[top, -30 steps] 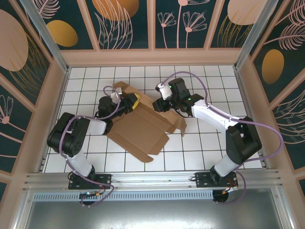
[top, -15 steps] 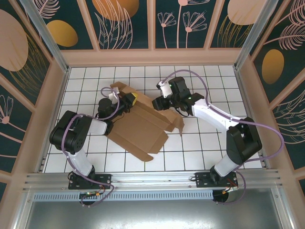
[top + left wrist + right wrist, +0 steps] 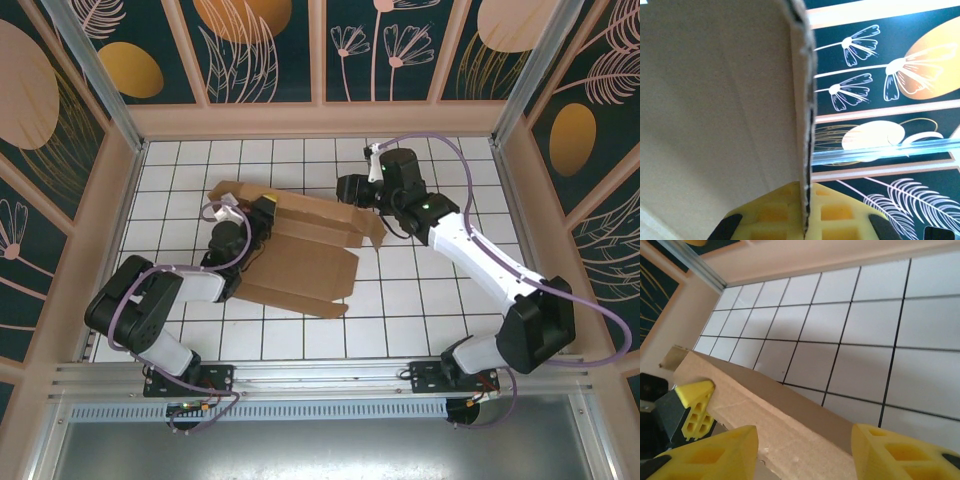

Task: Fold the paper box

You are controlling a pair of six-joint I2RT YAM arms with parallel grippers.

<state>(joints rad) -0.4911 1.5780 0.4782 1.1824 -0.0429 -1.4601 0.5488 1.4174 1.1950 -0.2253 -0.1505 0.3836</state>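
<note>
The box (image 3: 300, 265) lies on the desk (image 3: 400, 320), left of centre, and looks early in its folding. The base is flat, one long far wall is raised, and the near flaps lie spread. The left fingers (image 3: 775, 212) pinch that wall's edge. The right fingers (image 3: 900, 450) stand apart over its other end, gripping nothing. Most folds and all tucking remain.

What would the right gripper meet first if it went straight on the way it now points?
Probably the cardboard box: its raised flap stands just ahead of the open right gripper, though depth is hard to judge.
</note>
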